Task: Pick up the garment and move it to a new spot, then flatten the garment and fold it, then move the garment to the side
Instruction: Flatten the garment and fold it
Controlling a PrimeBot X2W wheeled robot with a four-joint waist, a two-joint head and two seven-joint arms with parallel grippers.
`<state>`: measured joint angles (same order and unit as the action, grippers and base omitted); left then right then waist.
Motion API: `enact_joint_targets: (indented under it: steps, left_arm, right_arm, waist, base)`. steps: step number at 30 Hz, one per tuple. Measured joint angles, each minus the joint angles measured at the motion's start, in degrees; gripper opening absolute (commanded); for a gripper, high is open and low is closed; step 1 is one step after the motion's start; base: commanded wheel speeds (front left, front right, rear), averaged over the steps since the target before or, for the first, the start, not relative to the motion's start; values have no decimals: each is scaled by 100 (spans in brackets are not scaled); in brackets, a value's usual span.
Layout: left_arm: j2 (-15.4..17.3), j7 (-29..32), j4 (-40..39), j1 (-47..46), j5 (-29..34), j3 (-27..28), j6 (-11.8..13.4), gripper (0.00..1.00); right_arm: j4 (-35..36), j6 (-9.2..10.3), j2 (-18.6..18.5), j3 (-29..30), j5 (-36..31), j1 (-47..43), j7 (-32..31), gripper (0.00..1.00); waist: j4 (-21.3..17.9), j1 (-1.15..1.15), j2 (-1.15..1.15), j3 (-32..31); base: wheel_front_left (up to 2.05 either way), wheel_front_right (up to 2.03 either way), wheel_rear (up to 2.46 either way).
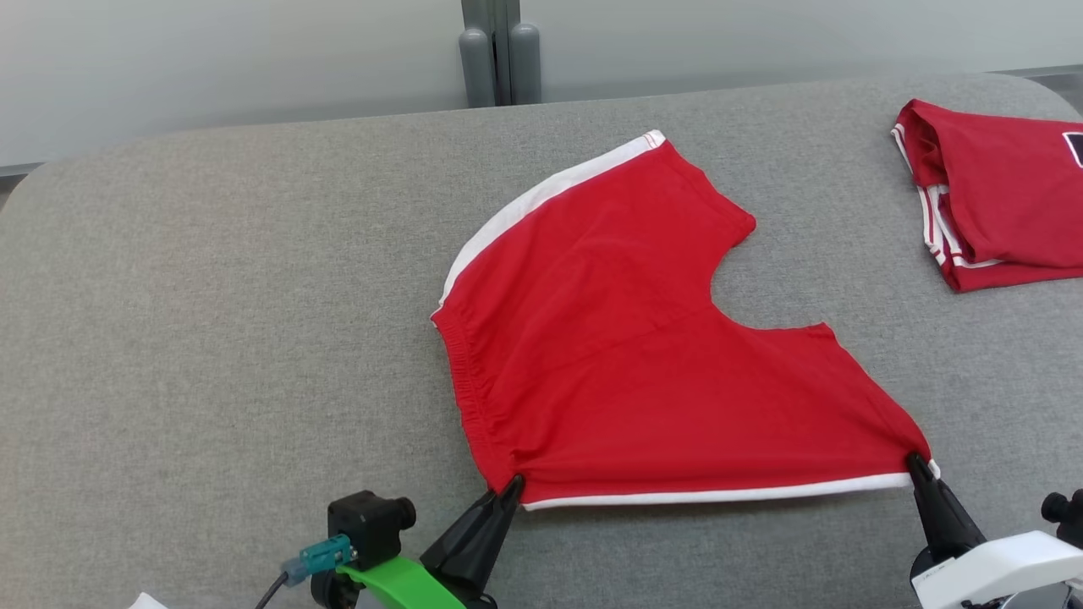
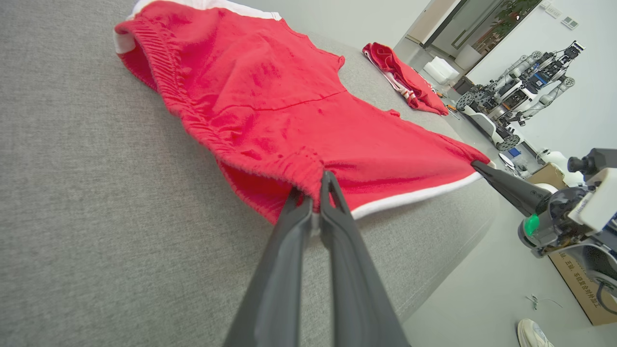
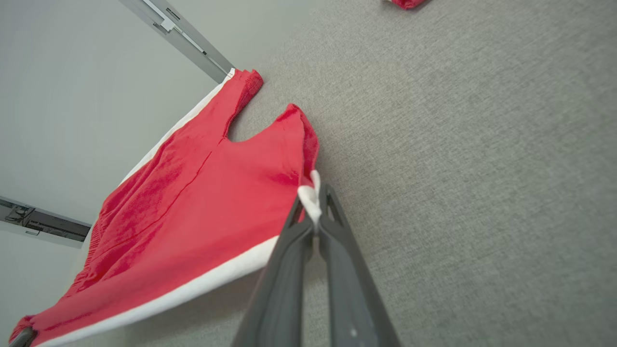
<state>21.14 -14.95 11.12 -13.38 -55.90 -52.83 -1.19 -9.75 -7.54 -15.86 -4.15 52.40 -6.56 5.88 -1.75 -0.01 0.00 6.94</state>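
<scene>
Garment (image 1: 643,372): we see a pair of red shorts with white side stripes, spread nearly flat on the grey fabric-covered table (image 1: 211,321), right of centre in the head view. The elastic waistband faces the robot's left. One leg points to the far side and the other to the right. The left gripper (image 1: 512,486) is clenched on the near waistband corner. The right gripper (image 1: 914,463) is clenched on the near leg-hem corner, where we see the white stripe pinched between its fingers in the right wrist view. The striped near edge runs straight between the two grippers. A second red garment (image 1: 998,194) lies folded at the table's far right, well apart. In the left wrist view a cardboard box (image 2: 576,284) stands on the floor beyond the table; we cannot tell what it holds.
</scene>
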Motion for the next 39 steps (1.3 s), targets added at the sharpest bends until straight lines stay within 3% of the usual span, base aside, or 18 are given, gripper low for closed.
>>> enact_joint_targets:
  steps: [7, 18, 30, 39]
  left_arm:
    - [-211, -1, 9, -18, 32, 70, -70, 0]
    - [-710, -2, 237, -683, -105, 443, -380, 0]
    - [-1212, 180, 1098, -2128, -865, 960, -590, 0]
    - [-1525, 158, 1834, -3068, -1006, 800, -619, 0]
  right_arm:
    - [339, 1, 319, 595, -312, 241, -515, 0]
    - [242, 5, 193, 687, -597, 1896, -1203, 0]
    - [-1928, 5, 120, 458, -1059, 5001, -1593, 0]
    - [-3765, 5, 180, 261, -1641, 6641, -1177, 0]
  waist:
    - [121, 0, 0, 27]
    - [438, 0, 0, 339]
    - [787, 0, 0, 1142]
    - [1124, 1, 0, 1735]
  base:
    - [0, 0, 0]
    - [0, 0, 0]
    - [0, 0, 0]
    - [0, 0, 0]
